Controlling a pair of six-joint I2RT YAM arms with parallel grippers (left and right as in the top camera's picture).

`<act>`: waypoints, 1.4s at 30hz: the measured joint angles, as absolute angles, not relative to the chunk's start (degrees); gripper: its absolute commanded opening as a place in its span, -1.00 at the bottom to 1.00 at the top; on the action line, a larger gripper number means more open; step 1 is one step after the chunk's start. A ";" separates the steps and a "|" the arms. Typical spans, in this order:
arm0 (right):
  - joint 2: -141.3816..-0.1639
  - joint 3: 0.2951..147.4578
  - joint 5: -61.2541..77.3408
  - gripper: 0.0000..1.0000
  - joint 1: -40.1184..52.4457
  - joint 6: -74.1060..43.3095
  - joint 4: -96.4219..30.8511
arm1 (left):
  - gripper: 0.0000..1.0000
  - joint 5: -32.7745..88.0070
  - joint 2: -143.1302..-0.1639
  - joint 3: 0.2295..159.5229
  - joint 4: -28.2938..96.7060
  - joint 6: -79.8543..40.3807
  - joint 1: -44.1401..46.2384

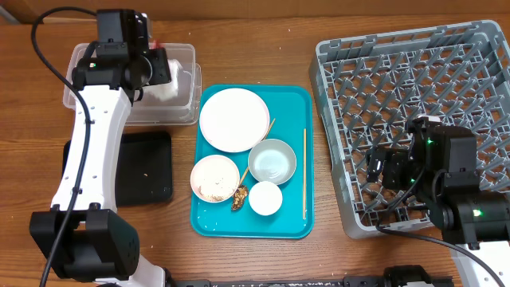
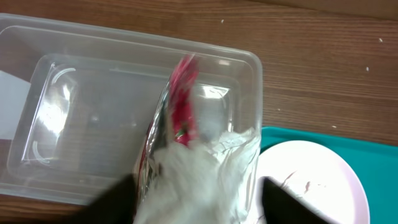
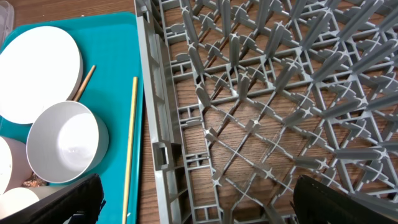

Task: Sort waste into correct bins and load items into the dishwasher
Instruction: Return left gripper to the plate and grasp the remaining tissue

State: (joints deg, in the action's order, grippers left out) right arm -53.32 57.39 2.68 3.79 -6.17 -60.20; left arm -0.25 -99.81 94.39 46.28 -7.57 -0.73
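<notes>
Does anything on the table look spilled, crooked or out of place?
Yes. A brown food lump lies loose on the teal tray, between the rice-soiled bowl and the white cup. One chopstick lies straight; the second chopstick slants, partly hidden by the pale bowl.

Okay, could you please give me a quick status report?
Left gripper releasing napkin over clear tub. Right gripper open, over rack. Nothing blocking tub.

Your left wrist view blurs the napkin (image 2: pixel 193 180) and its red wrapper scrap (image 2: pixel 183 102), and the bottom edge cuts the napkin off. Overhead, one chopstick (image 1: pixel 270 126) disappears under the grey-green bowl (image 1: pixel 272 161), mostly hidden.
</notes>
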 measured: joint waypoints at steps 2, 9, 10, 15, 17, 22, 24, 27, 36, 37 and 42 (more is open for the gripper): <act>-53.32 57.39 2.70 1.00 3.79 -6.17 -60.25 | 0.82 -0.10 -100.01 94.39 46.30 -8.12 -0.86; -53.32 57.39 2.70 1.00 3.79 -6.17 -60.23 | 0.80 5.65 -100.22 94.39 48.40 -8.64 1.43; -53.32 57.39 2.70 0.99 3.79 -6.15 -60.27 | 0.79 6.28 -100.31 94.39 49.04 -8.67 2.31; -53.32 57.39 2.70 1.00 3.79 -6.20 -60.23 | 0.77 8.21 -102.06 94.39 51.99 -8.58 8.05; -53.32 57.39 2.72 1.00 3.79 -6.17 -60.25 | 0.78 8.45 -103.70 94.39 52.73 -8.54 10.15; -53.32 57.39 2.70 0.99 3.79 -6.15 -60.27 | 0.73 8.82 -111.20 94.39 53.43 -8.38 14.09; -53.32 57.39 2.72 1.00 3.79 -6.15 -60.27 | 0.73 8.80 -114.04 94.37 53.43 -8.38 14.94; -53.32 57.39 2.70 1.00 3.79 -6.20 -60.27 | 0.65 8.49 -118.04 94.37 53.63 -8.38 16.03; -53.32 57.39 2.70 1.00 3.79 -6.15 -60.53 | 0.30 7.49 -122.50 94.26 54.35 -8.12 17.17; -53.32 57.39 2.72 1.00 3.79 -6.15 -60.55 | 0.31 7.46 -122.50 94.26 54.46 -7.97 17.17; -53.32 57.39 2.70 1.00 3.79 -6.17 -60.53 | 0.40 7.03 -122.50 94.26 55.44 -7.94 17.17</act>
State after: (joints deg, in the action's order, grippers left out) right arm -53.32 57.39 2.70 3.79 -6.17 -60.53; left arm 7.03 -122.50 94.26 55.44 -7.94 17.17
